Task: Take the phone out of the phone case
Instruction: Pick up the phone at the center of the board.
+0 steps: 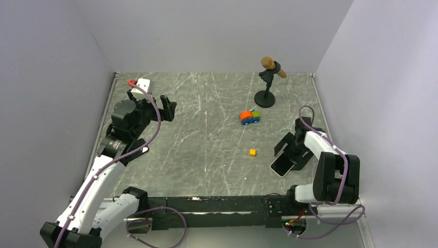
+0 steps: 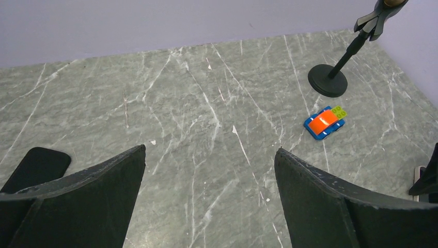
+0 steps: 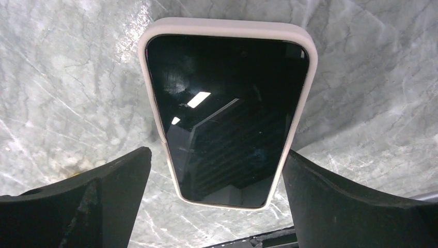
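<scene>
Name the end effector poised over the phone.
The right end effector: the cased phone lies between its open fingers; the left end effector is far off.

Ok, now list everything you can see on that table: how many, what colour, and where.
phone: one, black screen, near right, inside its case
case: one, pale, around the phone
toy car: one, orange and blue, right of centre
cube: one, yellow-orange, between toy car and phone
microphone: one, brown on a black stand, far right
flat pad: one, black, by the left arm
table: one, grey marble
left gripper: one, black, open, left side
right gripper: one, black, open, over the phone
</scene>
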You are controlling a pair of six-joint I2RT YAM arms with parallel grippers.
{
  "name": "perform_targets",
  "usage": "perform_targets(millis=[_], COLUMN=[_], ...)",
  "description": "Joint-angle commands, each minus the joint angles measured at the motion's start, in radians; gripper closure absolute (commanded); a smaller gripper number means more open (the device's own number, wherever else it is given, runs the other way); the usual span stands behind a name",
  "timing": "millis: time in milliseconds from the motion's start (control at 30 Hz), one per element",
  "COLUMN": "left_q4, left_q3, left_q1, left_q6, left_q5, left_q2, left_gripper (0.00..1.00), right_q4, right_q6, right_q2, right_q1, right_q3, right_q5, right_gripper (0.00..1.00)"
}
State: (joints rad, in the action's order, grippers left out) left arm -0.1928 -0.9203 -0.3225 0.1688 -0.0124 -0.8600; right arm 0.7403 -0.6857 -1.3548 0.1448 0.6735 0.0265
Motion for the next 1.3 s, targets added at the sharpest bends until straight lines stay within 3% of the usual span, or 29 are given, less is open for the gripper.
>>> perform_targets(millis=[0, 133, 267, 433, 600, 833, 1033, 1167, 1267], left_q4=[0.033, 0.028, 0.025, 0.025, 0.008, 0.019, 0.1, 0.126, 0.134], left_q3=[-0.023, -0.022, -0.025, -0.023, -0.038, -0.042, -0.036, -0.052, -0.069], left_q1=[-0.005, -0.005, -0.006, -0.007, -0.01, -0.012, -0.009, 0.001, 0.001], left_q6=[-0.013, -0.013, -0.011, -0.001, 0.021, 0.096, 0.255, 0.335, 0.37], left_q5=[-0.009, 0.002, 0.005, -0.006, -0.029, -0.152, -0.412, -0.555, -0.646], left_q2=[0.004, 0.004, 0.003, -0.005, -0.034, -0.115, -0.232, -0.342, -0.414], left_gripper=[0.01, 0.01, 0.01, 0.01, 0.01, 0.01, 0.03, 0.02, 0.03], right_q4=[0.01, 0.02, -0.002, -0.07, -0.157, -0.188, -0.247, -0.327, -0.414], right_q6=[-0.044, -0.078, -0.074, -0.077, -0.079, 0.085, 0.233, 0.279, 0.269], right_q2=[-0.058, -0.148, -0.234, -0.216, -0.055, 0.112, 0.186, 0.139, 0.047], right_q1=[-0.066, -0.105, -0.106, -0.11, -0.204, -0.306, -0.639, -0.839, -0.923], right_q3=[0.044, 0.063, 0.058, 0.02, -0.01, 0.064, 0.159, 0.237, 0.296], right_q5=[-0.049, -0.068, -0.032, 0.024, -0.046, -0.094, -0.209, -0.194, -0.152], right_gripper=[0.0, 0.01, 0.17, 0.66, 1.0, 1.0, 1.0, 1.0, 1.0])
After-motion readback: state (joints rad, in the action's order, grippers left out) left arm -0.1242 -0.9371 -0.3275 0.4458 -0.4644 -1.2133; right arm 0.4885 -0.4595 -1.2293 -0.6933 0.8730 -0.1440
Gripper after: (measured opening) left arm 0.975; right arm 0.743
